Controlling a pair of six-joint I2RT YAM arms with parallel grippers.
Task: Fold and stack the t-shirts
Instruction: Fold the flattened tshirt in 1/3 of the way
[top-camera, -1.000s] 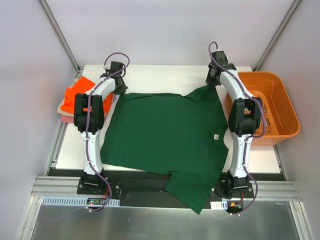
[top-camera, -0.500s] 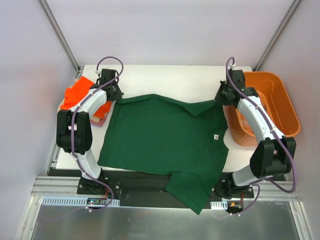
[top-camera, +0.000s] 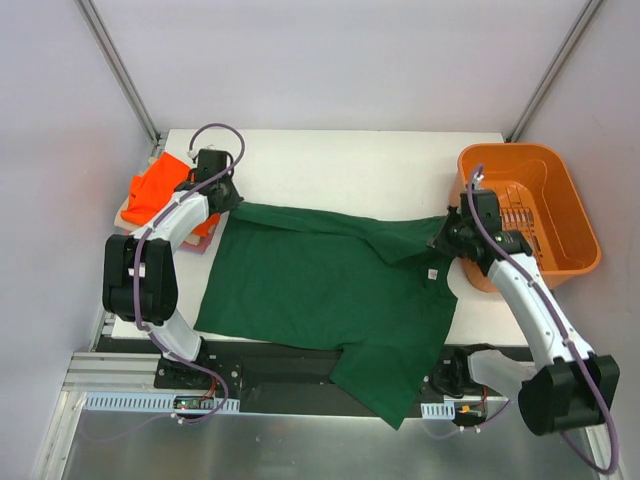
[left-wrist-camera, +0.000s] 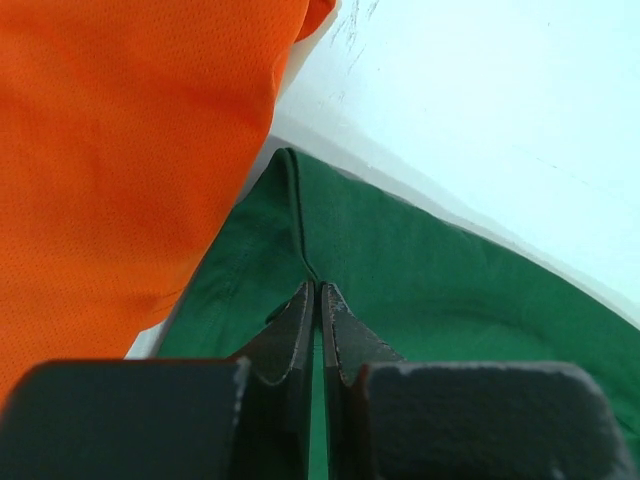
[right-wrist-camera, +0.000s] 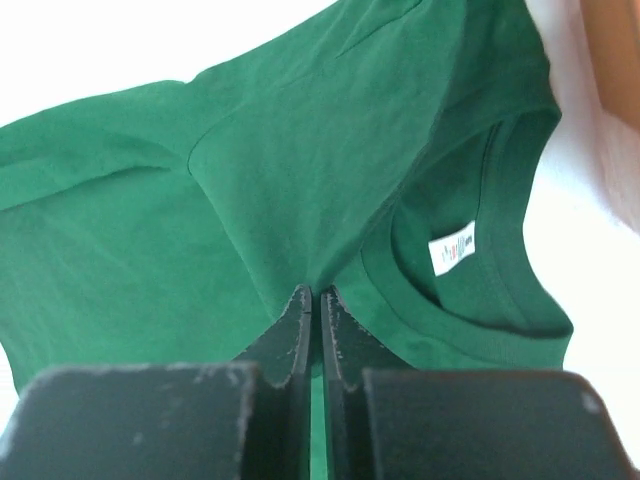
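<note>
The dark green t-shirt (top-camera: 320, 290) lies spread on the white table, one sleeve hanging over the near edge. Its far edge is folded toward the front. My left gripper (top-camera: 222, 205) is shut on the shirt's far-left corner (left-wrist-camera: 300, 240), next to the orange t-shirt (left-wrist-camera: 120, 150). My right gripper (top-camera: 447, 238) is shut on the green cloth (right-wrist-camera: 300, 200) beside the collar and its white label (right-wrist-camera: 452, 247). The orange t-shirt (top-camera: 160, 185) lies on top of pale cream and pink folded ones (top-camera: 130, 222) at the table's left edge.
An orange plastic basket (top-camera: 560, 215) stands at the table's right edge, close behind my right arm. The bare white table top (top-camera: 340, 165) stretches behind the shirt.
Both grippers have pulled the shirt's far edge toward the front, folding it over. The right arm has swung out to the right, in front of the basket.
</note>
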